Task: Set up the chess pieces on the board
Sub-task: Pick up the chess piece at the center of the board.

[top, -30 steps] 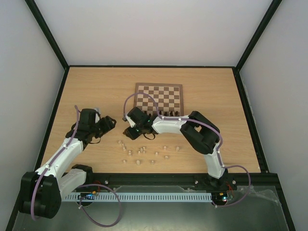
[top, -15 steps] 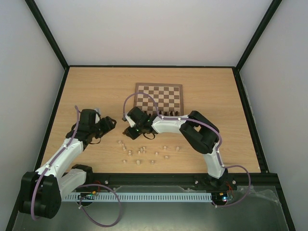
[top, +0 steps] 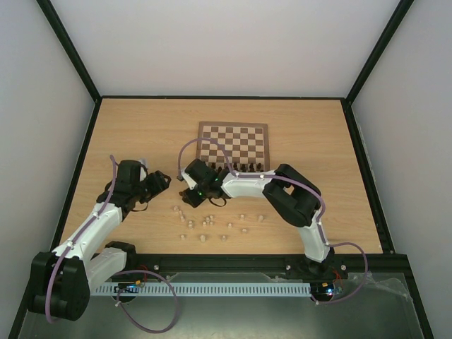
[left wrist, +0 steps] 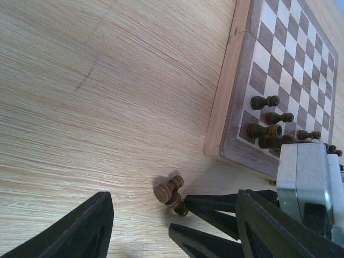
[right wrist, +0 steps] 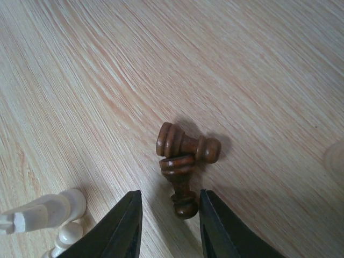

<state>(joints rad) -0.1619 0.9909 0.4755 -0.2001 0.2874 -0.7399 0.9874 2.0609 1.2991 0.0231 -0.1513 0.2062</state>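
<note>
Two dark brown chess pieces lie on their sides, touching, on the tabletop left of the board [top: 233, 125]. One dark pawn [right wrist: 180, 185] points its head between the fingers of my right gripper [right wrist: 169, 226]. Its head touches the right finger, and a gap remains on the left. The other dark pawn [right wrist: 188, 145] lies across its base. My left gripper [left wrist: 172, 236] stands open and empty just left of them, watching the pawns [left wrist: 169, 191] and the right gripper's fingers [left wrist: 215, 207]. A few dark pieces [left wrist: 264, 101] stand on the board's near rows.
Several pale pieces [top: 205, 224] lie scattered on the table in front of the arms. One pale piece [right wrist: 48, 209] lies just left of the right fingers. The board's raised frame [left wrist: 226, 97] is close behind the fallen pawns.
My right gripper's jaws have narrowed around the pawn's head, and the gripper has shifted slightly to the left. The left arm has stayed in place.
</note>
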